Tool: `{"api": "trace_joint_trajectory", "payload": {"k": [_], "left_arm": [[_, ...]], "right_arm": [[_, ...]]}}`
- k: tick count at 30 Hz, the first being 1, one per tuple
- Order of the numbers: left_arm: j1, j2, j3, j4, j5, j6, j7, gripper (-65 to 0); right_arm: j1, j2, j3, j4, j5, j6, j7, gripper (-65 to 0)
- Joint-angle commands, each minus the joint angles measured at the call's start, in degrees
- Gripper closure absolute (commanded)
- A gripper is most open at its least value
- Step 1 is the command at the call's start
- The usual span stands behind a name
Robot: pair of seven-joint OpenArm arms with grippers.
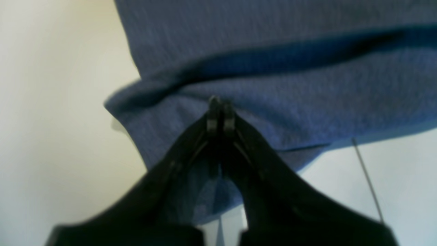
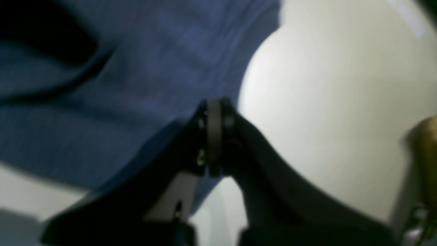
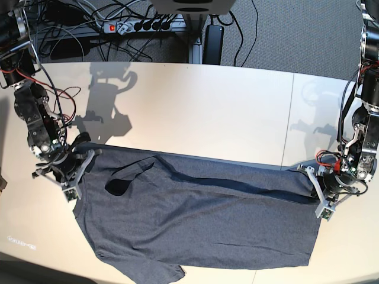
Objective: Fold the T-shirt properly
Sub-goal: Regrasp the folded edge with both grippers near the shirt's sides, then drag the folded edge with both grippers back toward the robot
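T-shirt (image 3: 195, 219): dark heather-grey, spread across the near half of my table (image 3: 195, 112) with its plain side up — neck opening towards the base view's left, hem towards its right. One sleeve lies at the near edge, at the bottom of that view.

Fold line: a long raised ridge runs across the upper part of the cloth, from the collar side to the hem side, casting a dark band of shadow beneath it.

Left gripper (image 3: 324, 204): mine on the base view's right, at the hem-side corner of the T-shirt. In the left wrist view the fingers (image 1: 211, 118) are pressed together, tips meeting on the fabric (image 1: 290, 68) just below the shadowed crease. A pinch of cloth appears to sit between them — blur keeps me from tracing the exact edge.

Right gripper (image 3: 72, 177): mine on the base view's left, at the shoulder corner beside the collar. In the right wrist view the fingers (image 2: 213, 136) are closed flat against one another at the rim of the blue-grey cloth (image 2: 119, 85), with fabric lying over and beside them. This view is also soft.

Table: pale, matte, with a seam showing towards the right in the base view.

Behind the table: a power strip (image 3: 139, 25) and loose cables (image 3: 237, 35) on grey flooring.
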Motion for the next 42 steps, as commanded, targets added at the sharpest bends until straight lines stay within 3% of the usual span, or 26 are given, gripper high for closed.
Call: {"api": "trace_joint_trajectory", "payload": {"k": [1, 19, 24, 30, 34, 42], "left_arm": [[-1.7, -1.0, -0.6, 0.9, -0.1, -0.4, -1.7, 0.0], [0.5, -1.0, -0.6, -8.4, 8.9, -0.4, -10.3, 0.0], [0.5, -1.0, -0.6, -8.4, 11.9, -0.4, -13.7, 0.0], [0.4, -1.0, -0.5, -8.4, 12.0, -0.6, -15.6, 0.0], [0.4, -0.9, -0.5, -8.4, 12.0, -3.0, -17.6, 0.0], [0.5, -1.0, -0.5, -8.4, 11.9, -2.9, -17.1, 0.0]], "right_arm": [[0.8, 0.5, 0.7, 0.8, 0.5, 1.8, 1.1, 0.0], [-3.7, -0.3, 0.7, -4.5, 0.6, 4.9, 5.4, 0.0], [-3.7, -0.1, 0.7, -6.2, 0.5, 8.9, 6.9, 0.0], [-3.7, 1.7, 0.7, -6.4, 0.5, 9.4, 7.8, 0.0], [-3.5, 3.2, 0.7, -6.5, 0.5, 9.7, 9.0, 0.0], [-3.5, 4.2, 0.7, -7.8, -0.7, 9.9, 9.6, 0.0]]}}
